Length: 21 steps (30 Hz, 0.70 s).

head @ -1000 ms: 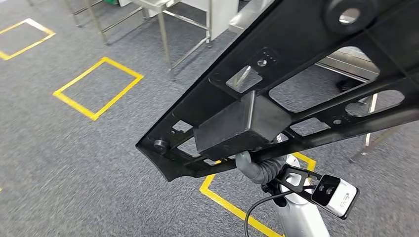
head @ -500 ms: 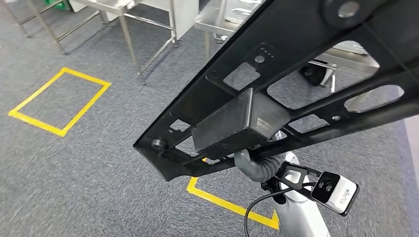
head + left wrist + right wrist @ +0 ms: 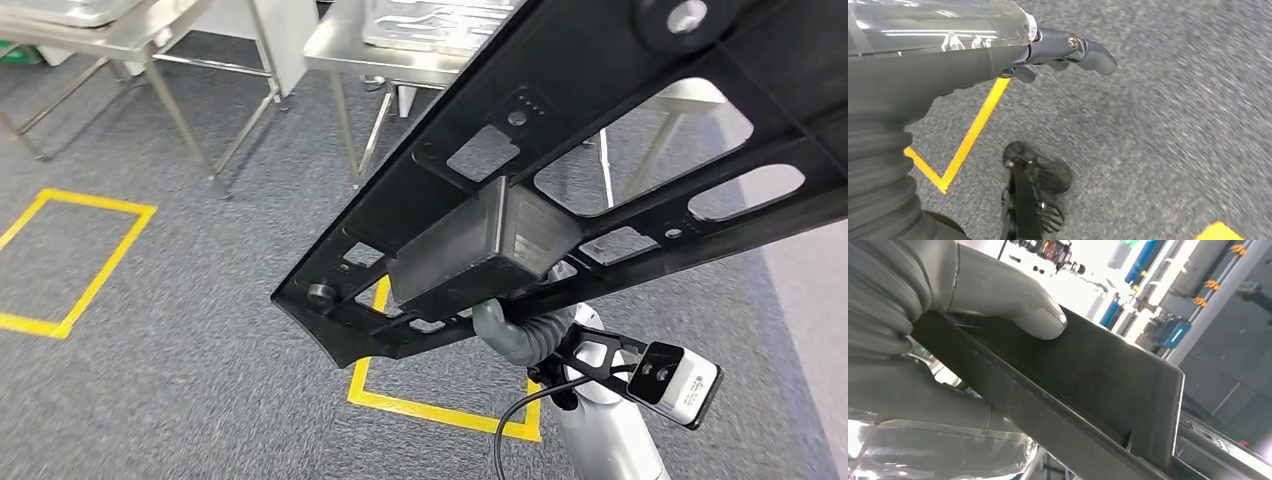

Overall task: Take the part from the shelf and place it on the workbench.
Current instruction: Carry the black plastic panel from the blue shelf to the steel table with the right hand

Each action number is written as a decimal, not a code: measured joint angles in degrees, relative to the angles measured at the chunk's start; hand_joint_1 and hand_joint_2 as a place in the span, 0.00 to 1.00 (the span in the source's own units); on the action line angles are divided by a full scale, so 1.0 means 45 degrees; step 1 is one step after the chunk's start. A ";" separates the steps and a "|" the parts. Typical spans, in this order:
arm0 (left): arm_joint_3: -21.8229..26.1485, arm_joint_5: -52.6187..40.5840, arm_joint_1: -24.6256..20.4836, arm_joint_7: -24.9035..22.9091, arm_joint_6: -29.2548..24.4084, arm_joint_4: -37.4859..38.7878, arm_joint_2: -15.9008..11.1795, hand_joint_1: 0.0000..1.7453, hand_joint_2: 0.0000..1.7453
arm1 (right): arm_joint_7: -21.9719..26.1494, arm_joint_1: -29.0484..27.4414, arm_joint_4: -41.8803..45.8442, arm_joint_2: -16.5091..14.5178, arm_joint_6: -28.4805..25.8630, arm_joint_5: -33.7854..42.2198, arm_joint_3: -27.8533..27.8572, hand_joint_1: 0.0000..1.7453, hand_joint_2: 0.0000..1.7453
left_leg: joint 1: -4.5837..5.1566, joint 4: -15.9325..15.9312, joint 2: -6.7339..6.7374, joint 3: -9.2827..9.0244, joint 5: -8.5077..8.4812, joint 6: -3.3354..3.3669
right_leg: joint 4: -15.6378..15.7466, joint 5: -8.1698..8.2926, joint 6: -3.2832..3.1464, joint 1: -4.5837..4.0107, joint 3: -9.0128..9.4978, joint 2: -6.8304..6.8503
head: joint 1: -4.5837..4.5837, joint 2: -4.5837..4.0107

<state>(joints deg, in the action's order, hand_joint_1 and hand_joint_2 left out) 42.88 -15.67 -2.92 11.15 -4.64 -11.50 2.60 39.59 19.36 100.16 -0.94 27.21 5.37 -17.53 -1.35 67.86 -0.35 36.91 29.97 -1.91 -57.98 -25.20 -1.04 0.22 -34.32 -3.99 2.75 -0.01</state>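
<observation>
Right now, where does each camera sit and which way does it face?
Head view: high on the body, looking down at the part and tables; right arm below.
Left wrist view: behind the left hand, facing the floor.
Right wrist view: behind the right hand, gripping the part.
Head and right wrist views share the part.

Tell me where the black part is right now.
Head view: the black part is held up by the right hand, crossing centre to right above the carpet.

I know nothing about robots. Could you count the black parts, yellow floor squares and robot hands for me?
Black part: 1
Yellow floor squares: 2
Robot hands: 2, the right hand gripping the part, the left hand holding nothing
Total: 5
</observation>
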 joint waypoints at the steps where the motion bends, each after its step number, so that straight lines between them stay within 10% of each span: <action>1: 0.0012 -0.0001 -0.0017 0.0000 0.0002 0.0000 0.0000 0.00 1.00 | 0.0001 0.0010 -0.0006 0.0000 -0.0001 0.0000 0.0000 1.00 1.00 | -0.0039 -0.0814 -0.0301 -0.0332 -0.0359 0.0007 | -0.0084 -0.0041 0.0065 -0.0001 -0.0035 -0.0152 | 0.0000 0.0000; 4: 0.0049 -0.0023 -0.0017 -0.0017 0.0002 0.0000 0.0000 0.00 1.00 | -0.0025 0.0063 -0.0021 -0.0012 -0.0035 -0.0017 -0.0007 1.00 1.00 | -0.0072 -0.1838 -0.0859 -0.0765 -0.0574 0.0174 | -0.0247 -0.0050 0.0314 0.0028 -0.0237 -0.0588 | -0.0002 0.0002; 6: 0.0064 -0.0045 -0.0033 -0.0027 0.0007 0.0000 0.0005 0.00 1.00 | -0.0040 0.0069 -0.0021 -0.0016 -0.0084 -0.0022 -0.0010 1.00 1.00 | -0.0064 -0.1898 -0.0597 -0.0785 -0.0625 0.0362 | -0.0256 -0.0020 0.0478 0.0072 -0.0309 -0.0698 | -0.0002 0.0002; 10: 0.0079 -0.0112 -0.0050 -0.0016 0.0040 0.0000 0.0004 0.00 1.00 | -0.0051 0.0125 -0.0018 -0.0013 -0.0126 -0.0033 -0.0026 1.00 1.00 | -0.0015 -0.1994 -0.0003 -0.0833 -0.0662 0.0666 | -0.2200 -0.1072 0.0654 0.0049 -0.1243 0.0546 | -0.0005 0.0000; 13: 0.0106 -0.0154 -0.0005 -0.0015 0.0051 0.0000 -0.0006 0.00 1.00 | -0.0055 0.0078 -0.0023 -0.0015 -0.0148 -0.0050 -0.0034 1.00 1.00 | 0.0059 -0.1991 0.0500 -0.0844 -0.0618 0.0707 | -0.3694 -0.1447 0.0662 0.0087 -0.1993 0.0810 | -0.0005 0.0002; 17: 0.0113 -0.0175 -0.0060 -0.0002 0.0127 0.0000 0.0006 0.00 1.00 | -0.0051 0.0095 -0.0021 -0.0017 -0.0157 -0.0064 -0.0061 1.00 1.00 | 0.0122 -0.1995 0.0979 -0.0988 -0.0504 0.0602 | -0.0765 -0.0159 0.0399 -0.0080 -0.0412 0.1435 | -0.0005 0.0002; 21: 0.0118 -0.0194 -0.0130 0.0047 0.0377 -0.0001 0.0006 0.00 1.00 | 0.0005 0.0110 -0.0020 -0.0020 -0.0101 0.0194 -0.0108 1.00 1.00 | 0.0147 -0.2062 0.1216 -0.1107 -0.0443 0.0341 | -0.0088 -0.0063 0.0176 -0.0184 -0.0095 0.1423 | -0.0004 0.0001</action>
<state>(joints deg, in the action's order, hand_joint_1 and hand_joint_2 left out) 43.41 -16.55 -3.50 11.36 -2.95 -11.50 2.63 39.62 19.85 100.07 -1.03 26.76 6.24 -18.02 -0.69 58.58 5.12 31.93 27.98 -0.37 -58.38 -25.49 -0.25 -0.61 -34.75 2.41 2.74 -0.01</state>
